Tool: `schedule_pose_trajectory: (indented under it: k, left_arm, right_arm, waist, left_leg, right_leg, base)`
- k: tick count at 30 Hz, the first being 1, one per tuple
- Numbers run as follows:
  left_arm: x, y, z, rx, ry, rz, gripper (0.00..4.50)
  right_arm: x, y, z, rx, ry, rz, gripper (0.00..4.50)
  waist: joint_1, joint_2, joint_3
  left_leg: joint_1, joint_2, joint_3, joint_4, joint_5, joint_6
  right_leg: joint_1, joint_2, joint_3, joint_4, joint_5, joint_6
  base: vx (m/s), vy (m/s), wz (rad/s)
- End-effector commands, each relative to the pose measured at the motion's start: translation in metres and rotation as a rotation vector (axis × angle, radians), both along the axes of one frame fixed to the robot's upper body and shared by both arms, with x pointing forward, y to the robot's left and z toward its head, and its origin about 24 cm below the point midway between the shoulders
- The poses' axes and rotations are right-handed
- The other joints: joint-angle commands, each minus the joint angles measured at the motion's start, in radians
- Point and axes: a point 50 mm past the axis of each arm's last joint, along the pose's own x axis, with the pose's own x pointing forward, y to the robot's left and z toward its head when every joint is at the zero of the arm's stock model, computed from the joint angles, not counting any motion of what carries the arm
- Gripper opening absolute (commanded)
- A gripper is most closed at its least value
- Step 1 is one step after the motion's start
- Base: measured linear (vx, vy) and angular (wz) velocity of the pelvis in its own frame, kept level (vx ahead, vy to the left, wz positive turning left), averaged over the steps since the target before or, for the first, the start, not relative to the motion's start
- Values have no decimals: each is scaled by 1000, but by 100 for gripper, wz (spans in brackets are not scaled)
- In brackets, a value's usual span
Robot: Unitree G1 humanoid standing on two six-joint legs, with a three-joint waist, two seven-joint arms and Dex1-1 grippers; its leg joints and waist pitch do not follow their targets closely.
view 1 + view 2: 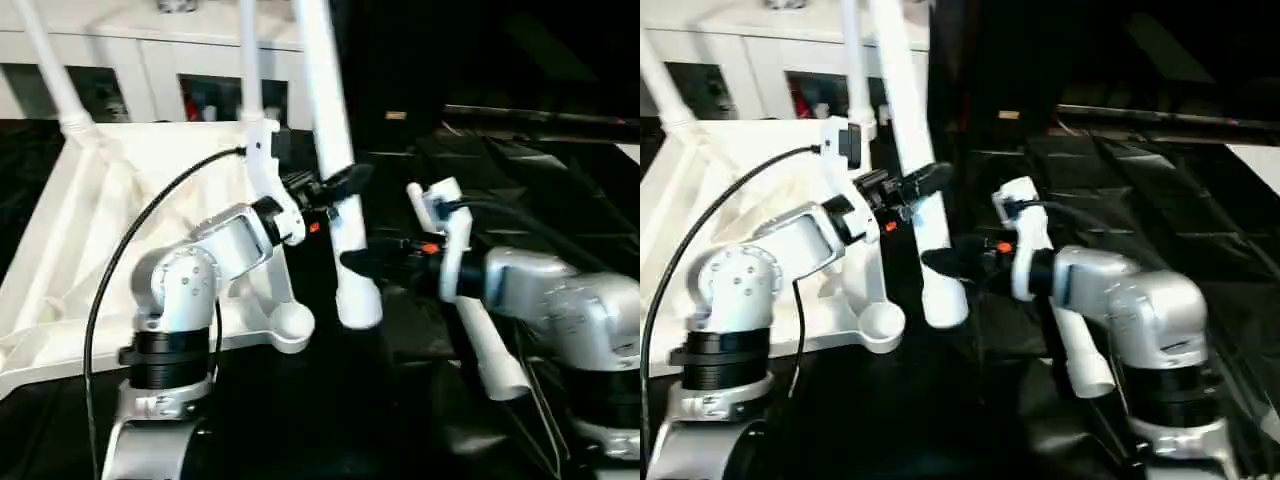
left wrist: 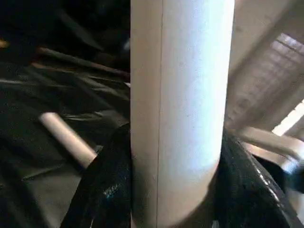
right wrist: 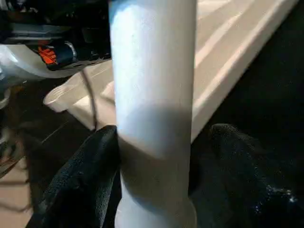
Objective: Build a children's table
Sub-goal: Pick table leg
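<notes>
Fingers of my left gripper (image 1: 338,186) pinch a long white cylindrical plastic leg (image 1: 330,150) at mid-frame; my right gripper (image 1: 362,262) is still open around the same leg lower, just above its flared foot. Left of it, the large white plastic tabletop (image 1: 90,240) lies tilted, ribbed underside up, an empty round corner socket (image 1: 290,325) beside the leg. Another white leg (image 1: 485,350) lies on the black cloth (image 1: 560,180) at lower right.

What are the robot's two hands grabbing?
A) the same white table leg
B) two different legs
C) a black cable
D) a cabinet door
A: the left gripper and the right gripper both have their black fingers around one upright white leg, the left closed higher up, the right still open near its bottom end.
</notes>
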Motion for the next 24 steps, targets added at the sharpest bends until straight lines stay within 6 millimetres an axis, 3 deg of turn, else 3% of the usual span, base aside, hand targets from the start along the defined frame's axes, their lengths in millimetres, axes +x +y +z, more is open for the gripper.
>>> schedule_pose_trajectory:
  k: [1, 12, 24]
  left_arm:
    - [-7, -7, 10, -14, -51, -82, 184]
    - [-20, -10, 17, -27, -108, -227, 184]
    - [-20, -9, 14, -1, -112, -251, 184]
  right_arm:
    - [-3, 2, 3, 4, 8, 52, 325]
    - [-12, 1, 2, 14, 55, 167, 325]
    - [-16, 2, 0, 3, 71, 214, 325]
  waist:
    - [4, -6, -67]
    - [5, -10, -68]
    - [7, -9, -69]
  left_leg:
    - [26, 12, 14, -67, -183, -37]
    - [25, 12, 14, -67, -182, -40]
    - [25, 12, 14, -66, -172, -41]
  right_leg:
    - [41, -20, 9, -67, -178, -155]
    - [41, -19, 8, -67, -189, -156]
    - [43, -19, 8, -64, -174, -162]
  base:
    - [0, 0, 0]
    - [0, 0, 0]
    - [0, 0, 0]
